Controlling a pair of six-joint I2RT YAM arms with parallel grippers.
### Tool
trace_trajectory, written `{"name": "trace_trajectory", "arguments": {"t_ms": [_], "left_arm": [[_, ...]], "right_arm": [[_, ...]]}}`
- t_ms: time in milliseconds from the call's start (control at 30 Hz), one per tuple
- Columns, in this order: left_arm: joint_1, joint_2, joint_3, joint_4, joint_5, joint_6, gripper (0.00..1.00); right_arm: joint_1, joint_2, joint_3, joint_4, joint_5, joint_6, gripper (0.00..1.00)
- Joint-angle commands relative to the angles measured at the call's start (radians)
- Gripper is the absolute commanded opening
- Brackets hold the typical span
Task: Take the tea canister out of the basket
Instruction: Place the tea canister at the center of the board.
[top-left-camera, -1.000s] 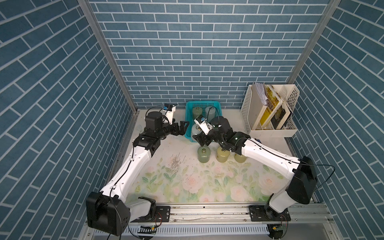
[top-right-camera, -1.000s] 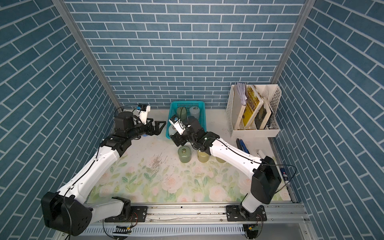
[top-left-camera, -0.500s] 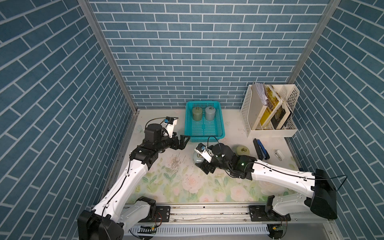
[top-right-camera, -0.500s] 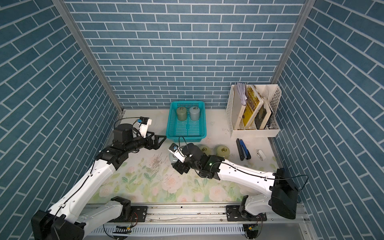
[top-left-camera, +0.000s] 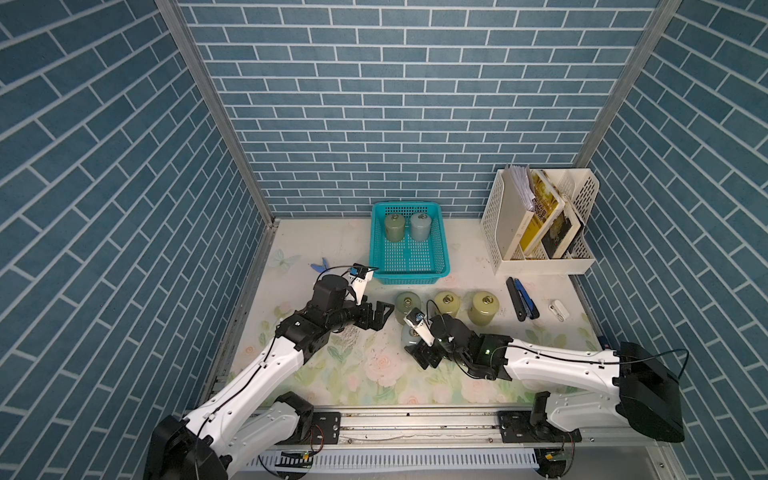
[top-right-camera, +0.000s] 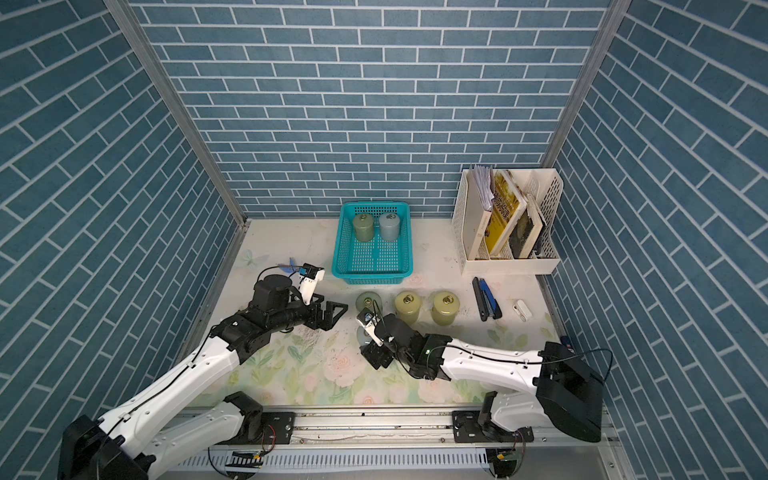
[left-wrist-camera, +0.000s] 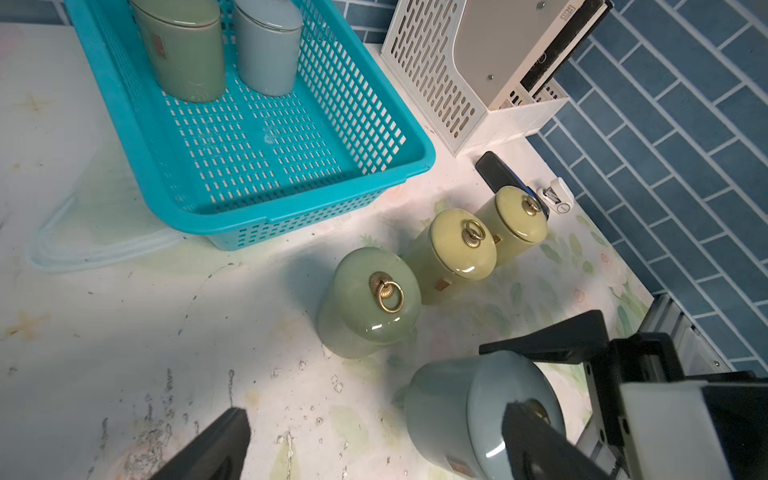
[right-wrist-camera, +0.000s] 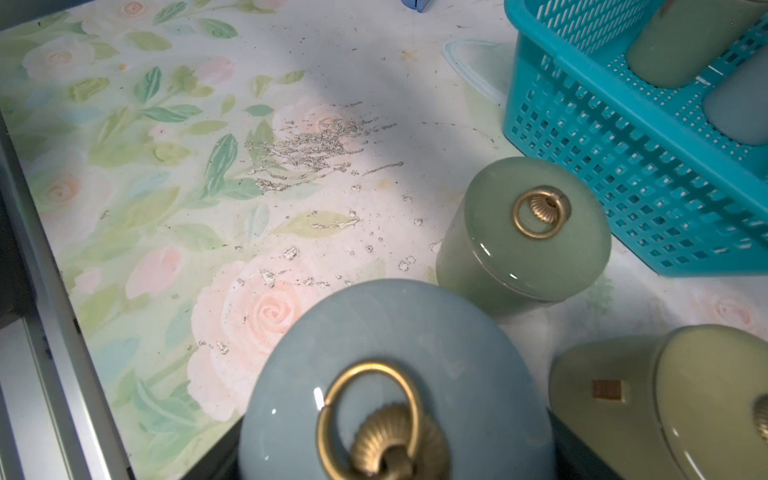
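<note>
- Tea canister — the blue-grey one with a brass ring on its lid — is out of the basket. The right gripper grasps it, a jaw on either side of its body. It is low at the tabletop, and we cannot tell whether its base touches.
- A second ago we saw the right gripper up at the basket's near end. It has since drawn back toward the front edge with the tea canister, and half a second ago it was already about here.
- The left gripper has backed away from the basket's near-left corner as well. It hovers with its jaws spread and nothing between them.
- Two canisters stay in the basket, upright and side by side at its far wall: a sage-green canister and a grey canister.
- Between the basket and the held one, a row runs along the basket's near wall: a green canister, a yellow-green canister and a second yellow-green canister. The left gripper is just beside the green canister, on the left-edge side.
- The held canister is nearest the green canister, with a strip of mat showing between their bases in the left wrist view.
- The basket stands at the middle of the back edge and the white file rack is in the back-right corner. Some black and blue tools lie near the right edge.
- Bare floral mat stretches from both grippers to the front edge and the front-left corner. A bare strip also runs between the basket and the left edge.
</note>
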Motion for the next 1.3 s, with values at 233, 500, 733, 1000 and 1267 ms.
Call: {"name": "trace_trajectory", "arguments": {"t_ms": [233,500,733,1000,1267], "left_arm": [[-0.049,0.012,-0.041,0.061,-0.089,-0.031,1.00],[-0.050,0.002,-0.051,0.064,-0.142,-0.044,1.00],[-0.049,0.006,-0.049,0.076,-0.144,-0.045,1.00],[-0.049,-0.005,-0.046,0.071,-0.163,-0.044,1.00],[-0.050,-0.006,-0.047,0.067,-0.166,-0.044,1.00]], "right_arm": [[0.009,0.069,-0.002,0.187,0.044,0.091,0.00],[0.012,0.136,0.003,0.214,0.052,0.111,0.02],[0.013,0.152,-0.005,0.227,0.072,0.115,0.22],[0.016,0.165,-0.017,0.228,0.100,0.102,0.62],[0.018,0.181,-0.019,0.228,0.106,0.101,0.74]]}}
